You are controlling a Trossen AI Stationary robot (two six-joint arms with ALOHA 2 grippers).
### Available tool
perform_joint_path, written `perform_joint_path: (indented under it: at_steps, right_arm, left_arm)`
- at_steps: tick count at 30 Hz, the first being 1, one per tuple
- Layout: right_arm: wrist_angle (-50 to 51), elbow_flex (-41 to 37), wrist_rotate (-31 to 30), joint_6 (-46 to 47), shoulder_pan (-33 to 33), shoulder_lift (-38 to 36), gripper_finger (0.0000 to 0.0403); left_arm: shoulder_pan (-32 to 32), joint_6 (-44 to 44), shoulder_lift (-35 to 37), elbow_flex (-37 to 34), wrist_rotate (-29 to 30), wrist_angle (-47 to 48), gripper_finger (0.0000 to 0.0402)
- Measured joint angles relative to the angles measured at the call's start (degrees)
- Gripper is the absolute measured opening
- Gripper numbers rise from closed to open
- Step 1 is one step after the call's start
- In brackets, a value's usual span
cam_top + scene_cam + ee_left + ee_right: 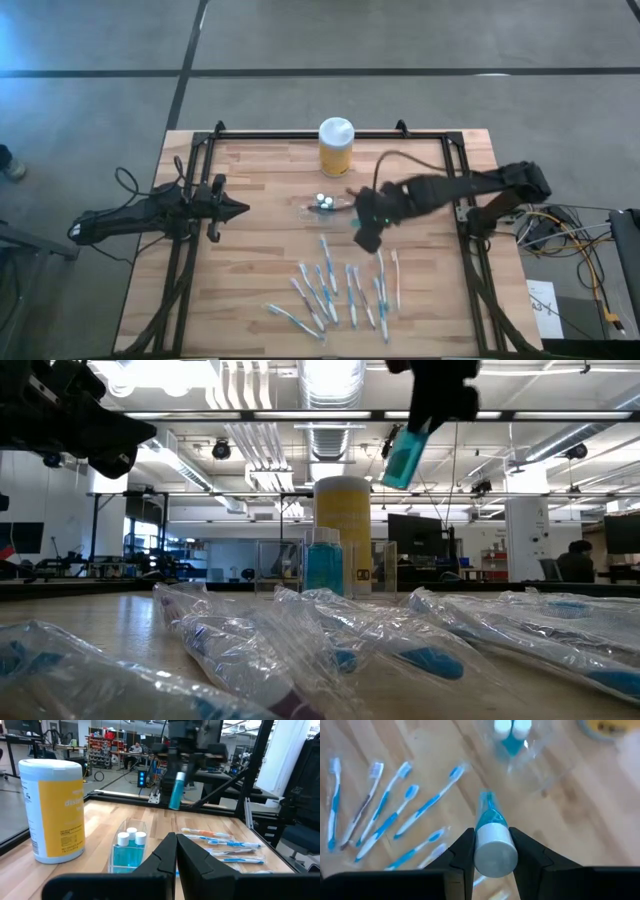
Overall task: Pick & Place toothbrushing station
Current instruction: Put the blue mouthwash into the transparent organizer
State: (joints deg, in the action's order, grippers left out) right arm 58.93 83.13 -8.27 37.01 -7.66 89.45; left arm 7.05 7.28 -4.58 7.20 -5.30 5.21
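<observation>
At the left of the tabletop (250, 250) the left pincer (238, 209) is seen hovering with its fingers pressed together and nothing between them, aimed toward the middle of the boards.

Near the centre stands the clear holder (322, 207), with white-capped blue bottles (131, 845) upright inside it; the yellow jar (336, 147) is placed just behind it, toward the far edge.

To the right of the holder, the right pincer (492, 851) is raised above the wood and is clamped on one small blue bottle (490, 832) by its white cap, one finger on each side. The bottle's long axis is seen running from the cap, between the fingers, down toward the tabletop, slightly tilted in the low view.

Wrapped toothbrushes (330, 290) are spread over the near half of the tabletop, mostly lengthwise from far to near.
</observation>
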Motion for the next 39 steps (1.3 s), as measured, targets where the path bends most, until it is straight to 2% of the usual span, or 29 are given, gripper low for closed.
perform_joint_path:
  at_steps: [5,13,18,24,31,39]
  right_arm:
    - [-6.16,0.0,5.72,-12.28,6.05,0.14,0.0088]
    - [-6.56,5.86,5.77,-26.51,11.73,-0.13,0.0088]
    - [-4.29,9.83,5.83,-30.74,14.72,0.32,0.0088]
    - [-4.28,10.02,6.44,-36.95,15.18,0.91,0.0088]
    - [-3.19,10.03,6.41,-38.02,14.41,3.76,0.0088]
    - [1.72,11.86,6.59,-49.37,14.36,5.33,0.0088]
  left_arm:
    - [-0.01,-0.17,0.0,0.0,0.44,0.0,0.0014]
    - [0.0,2.67,0.0,0.0,2.84,-0.06,0.0014]
    - [-0.01,1.64,-0.09,0.0,3.66,-0.15,0.0013]
    - [-0.02,-1.14,-0.07,0.51,3.92,-0.19,0.0004]
    - [-0.01,-0.93,-0.07,0.52,3.92,-0.09,0.0017]
    - [0.0,-1.55,-0.09,0.11,4.88,1.9,0.0023]
